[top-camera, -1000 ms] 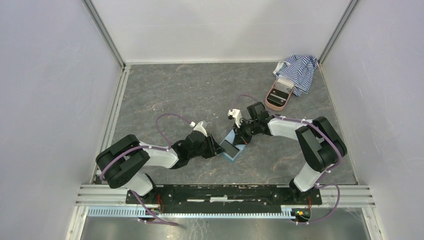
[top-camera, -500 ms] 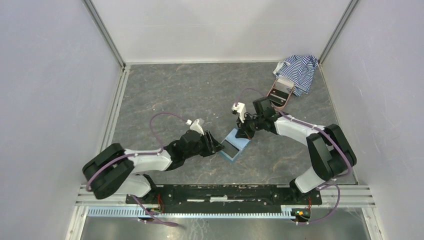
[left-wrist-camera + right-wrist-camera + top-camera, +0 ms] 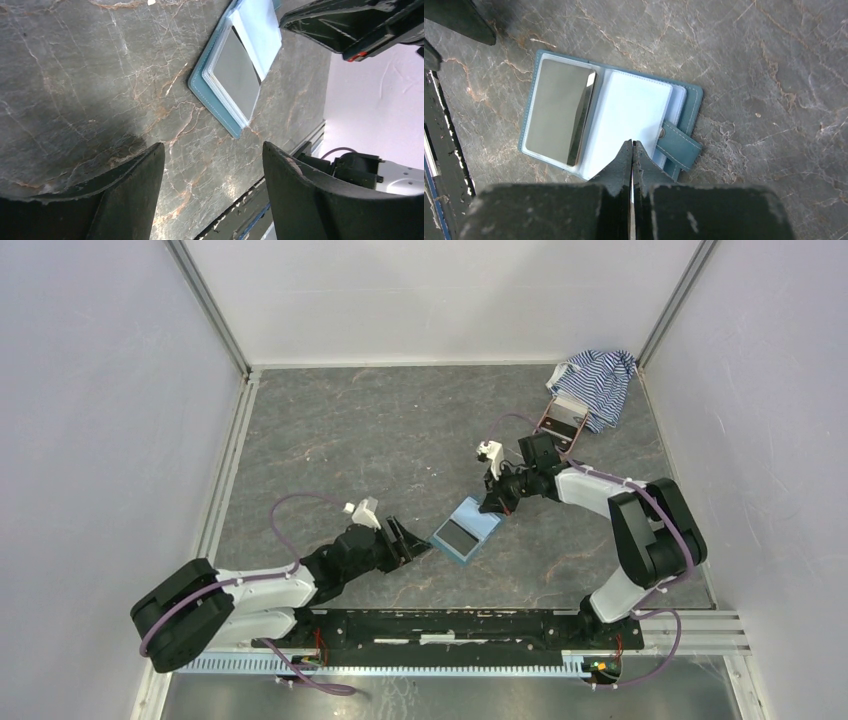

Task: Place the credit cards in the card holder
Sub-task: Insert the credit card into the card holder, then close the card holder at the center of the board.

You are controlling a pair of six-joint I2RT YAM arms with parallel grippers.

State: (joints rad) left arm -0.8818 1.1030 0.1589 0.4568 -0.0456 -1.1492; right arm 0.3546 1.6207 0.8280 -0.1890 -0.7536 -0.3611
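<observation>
Teal card holder (image 3: 463,530) lies open flat on the stone-look table (image 3: 340,430), between the two arms, with a grey credit card (image 3: 555,111) in one clear sleeve. Left gripper (image 3: 408,540) is spread wide and empty, just short of it. Right gripper (image 3: 493,502) is clenched, tips over the pale inner page.

Far right corner: crumpled blue-white striped cloth (image 3: 598,377), touching the far end of a pink oval case (image 3: 556,423). Beneath both, grey marbled table (image 3: 340,430). Along the near edge, black and silver rail (image 3: 450,625).
</observation>
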